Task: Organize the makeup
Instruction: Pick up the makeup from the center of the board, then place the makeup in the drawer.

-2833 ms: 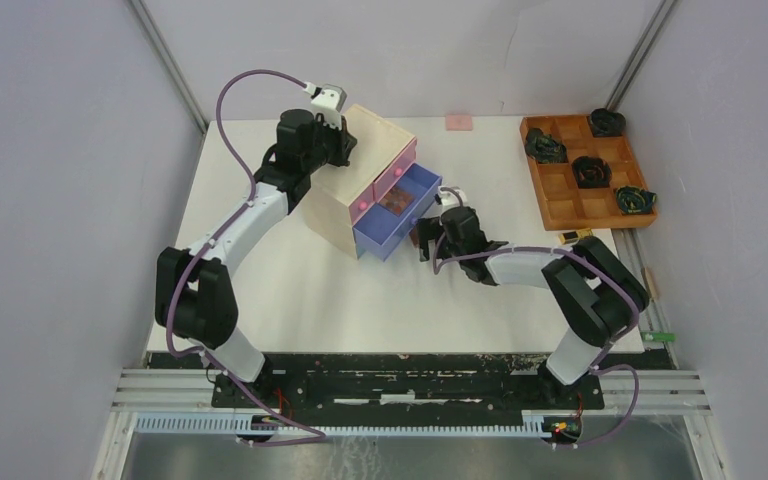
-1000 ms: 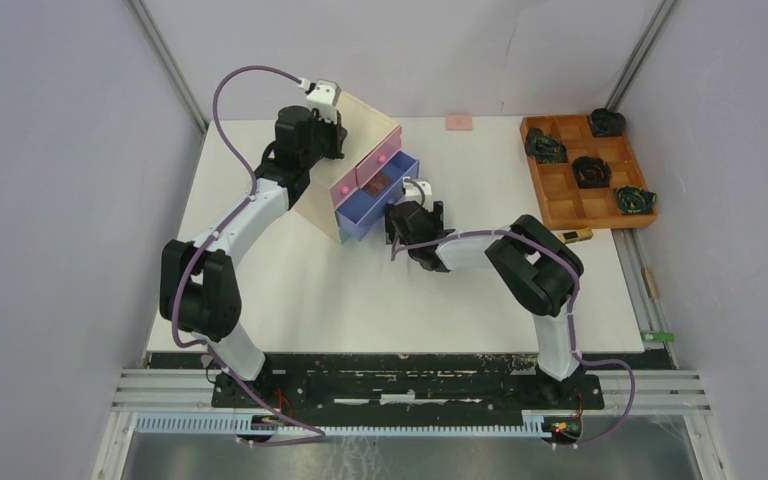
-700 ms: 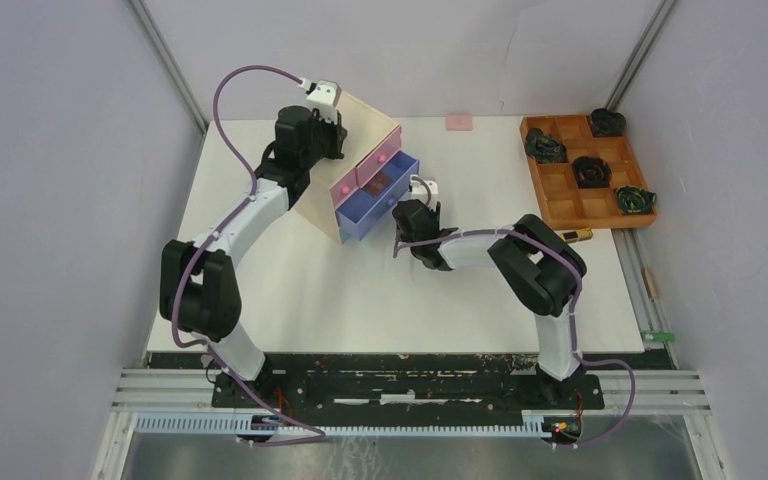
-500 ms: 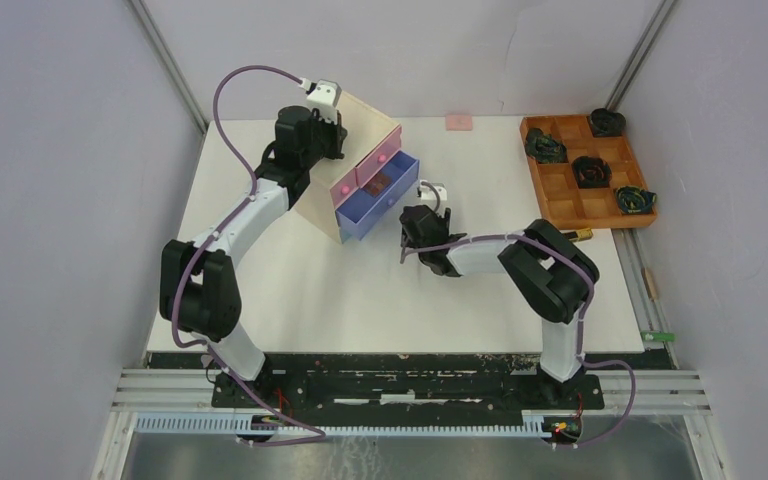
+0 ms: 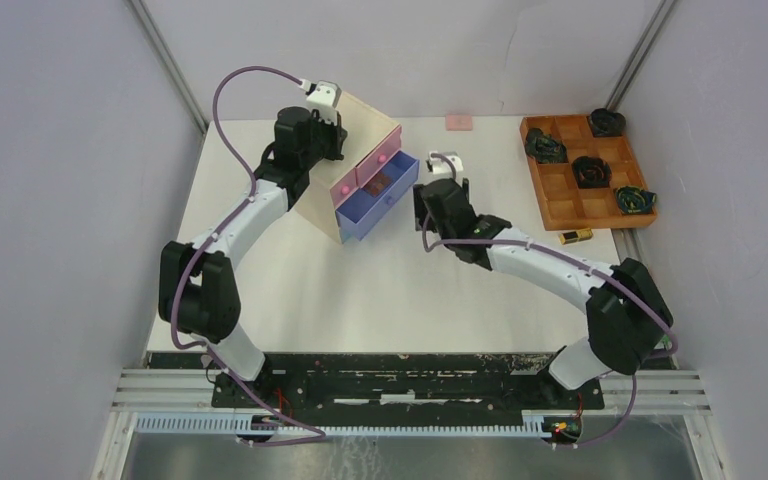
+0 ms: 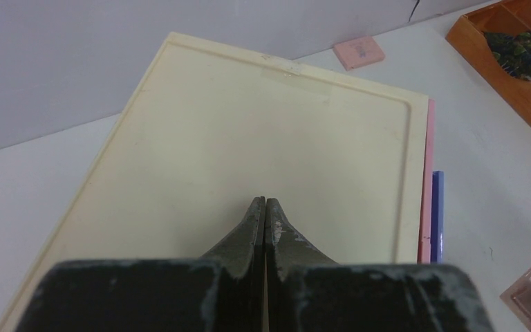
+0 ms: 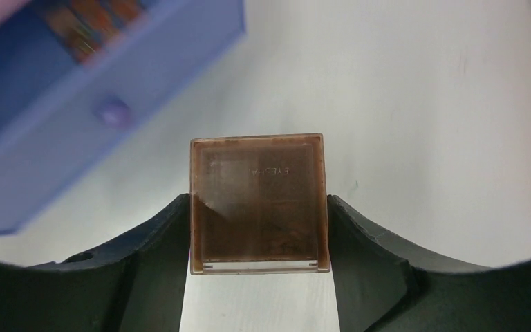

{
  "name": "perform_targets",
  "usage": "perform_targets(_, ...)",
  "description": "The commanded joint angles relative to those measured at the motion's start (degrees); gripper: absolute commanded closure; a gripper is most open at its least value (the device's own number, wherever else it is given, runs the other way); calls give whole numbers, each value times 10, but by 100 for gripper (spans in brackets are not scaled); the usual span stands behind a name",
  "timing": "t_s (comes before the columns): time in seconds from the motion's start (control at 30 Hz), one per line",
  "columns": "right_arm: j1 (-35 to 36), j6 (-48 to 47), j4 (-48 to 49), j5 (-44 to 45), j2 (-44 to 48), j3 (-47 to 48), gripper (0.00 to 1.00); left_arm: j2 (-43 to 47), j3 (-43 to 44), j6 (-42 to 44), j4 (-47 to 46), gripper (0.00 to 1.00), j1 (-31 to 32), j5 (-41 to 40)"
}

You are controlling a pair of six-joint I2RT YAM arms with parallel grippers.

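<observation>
The white table carries everything. The left arm reaches to the far left, and the right arm stretches across the middle. A pale wooden chest stands at the far left, turned at an angle. An orange-brown wooden tray with a grid of compartments sits at the far right corner, with dark coiled things in several of them.

The chest's blue drawer is pulled out, with two pink drawers above it shut. A brown palette lies inside the blue drawer.

The left gripper is over the chest's flat top with its two fingers pressed together and nothing between them. Whether the tips bear on the lid is unclear.

The right gripper is just right of the blue drawer's front and holds a second brown palette, a square clear-lidded case. One finger is on each side edge, and white table shows beneath it.

A pink pad lies alone at the table's far edge. A small gold tube lies just in front of the tray.
</observation>
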State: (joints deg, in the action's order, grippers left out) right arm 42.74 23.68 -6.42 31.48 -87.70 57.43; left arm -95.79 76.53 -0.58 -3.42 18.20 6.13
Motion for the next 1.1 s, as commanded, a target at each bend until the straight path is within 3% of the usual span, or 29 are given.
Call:
perform_targets(0.0,1,-66,-39,-56,9,133,99,-46,-56,6,252,97,5,14)
perform_targets(0.23,1,-73,-27,-114,-78,266,99,-39,-59,6,250,97,6,14)
perform_targets(0.67,1,-77,214,-202,-178,219,99,-49,-56,9,253,97,5,10)
perform_targets(1.07,1,-80,205,-204,-118,184,99,-55,-53,11,257,97,5,7)
